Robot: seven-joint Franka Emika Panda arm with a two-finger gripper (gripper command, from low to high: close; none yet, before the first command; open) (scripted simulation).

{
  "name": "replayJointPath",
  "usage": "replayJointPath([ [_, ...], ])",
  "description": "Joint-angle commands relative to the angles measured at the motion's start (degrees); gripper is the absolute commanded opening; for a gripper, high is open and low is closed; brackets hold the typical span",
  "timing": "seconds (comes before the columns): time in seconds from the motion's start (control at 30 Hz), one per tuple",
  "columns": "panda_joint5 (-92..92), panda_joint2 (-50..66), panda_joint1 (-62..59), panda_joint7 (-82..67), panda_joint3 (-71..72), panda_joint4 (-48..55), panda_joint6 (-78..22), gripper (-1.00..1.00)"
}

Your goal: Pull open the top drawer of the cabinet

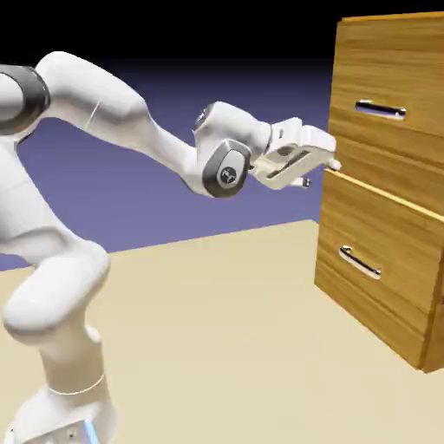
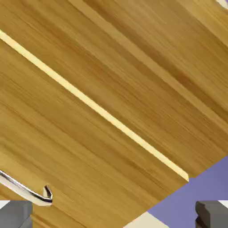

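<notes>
The cabinet [image 1: 408,52] stands at the exterior view's right, tall and wood-grained. Its top drawer [image 1: 390,82] carries a short silver bar handle [image 1: 380,110]. My gripper [image 1: 321,173] hovers open just off the cabinet's near edge, at the height of the seam between the two drawers, below and left of that handle, holding nothing. In the hand view, wood [image 2: 133,67] fills the picture, crossed by a pale diagonal strip [image 2: 98,109]. A silver handle end [image 2: 31,193] shows at lower left, on the lower drawer's side of the strip. Grey fingertips [image 2: 15,213] stand wide apart.
The lower drawer [image 1: 381,260] with its own silver handle [image 1: 360,263] juts slightly forward of the top one. Beige table [image 1: 217,329] spreads below the arm. In the hand view, blue-violet backdrop [image 2: 200,182] shows past the cabinet's edge.
</notes>
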Motion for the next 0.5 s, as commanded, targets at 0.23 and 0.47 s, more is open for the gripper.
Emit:
replayJointPath([
  [0.23, 0.9, 3.0, -16.3, -12.3, 16.6, 6.8, 5.7, 0.00],
  [0.47, 1.6, 5.5, -30.6, -23.1, 31.1, 12.8, 10.7, 0.00],
])
